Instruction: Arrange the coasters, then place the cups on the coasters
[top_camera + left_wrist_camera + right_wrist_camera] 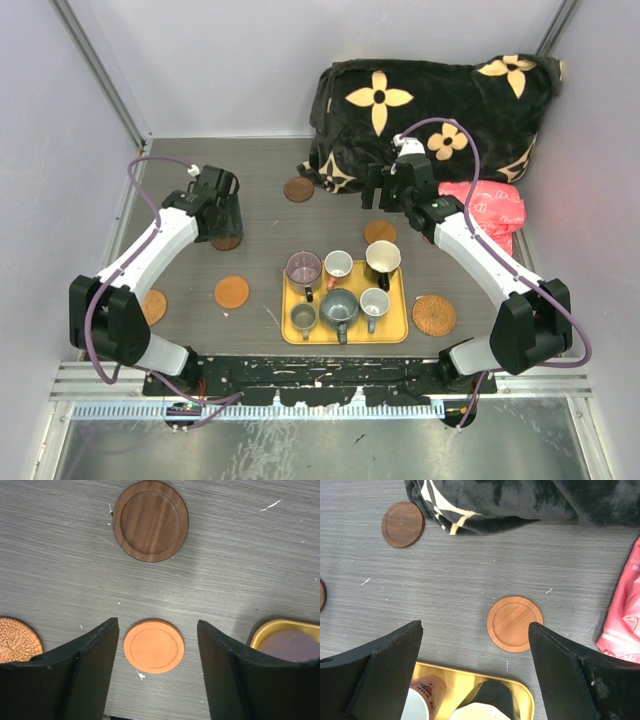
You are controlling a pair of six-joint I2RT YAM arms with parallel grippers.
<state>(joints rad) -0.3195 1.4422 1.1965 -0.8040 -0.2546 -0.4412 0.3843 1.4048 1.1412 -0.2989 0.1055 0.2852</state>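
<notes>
On the far left of the bench [260,220] lies a wicker coaster [156,306], partly hidden by the left arm, and next to it an orange coaster [232,292]. The left claw [156,625] hangs above the bench, its fingers [90,675] well apart with nothing in them, I think so it can drop onto a dark brown coaster [150,520]. From above, that one only peeks out under the claw. In the middle, six cups [338,305] wait crowded on the yellow tray [400,335], because the coasters are scattered, not lined up. The right claw [475,625] is wide open and empty too, near an orange-brown coaster [515,624]. Its camera cuts off the cups. Another dark coaster [298,189] lies just beside the flowered blanket [430,100].
</notes>
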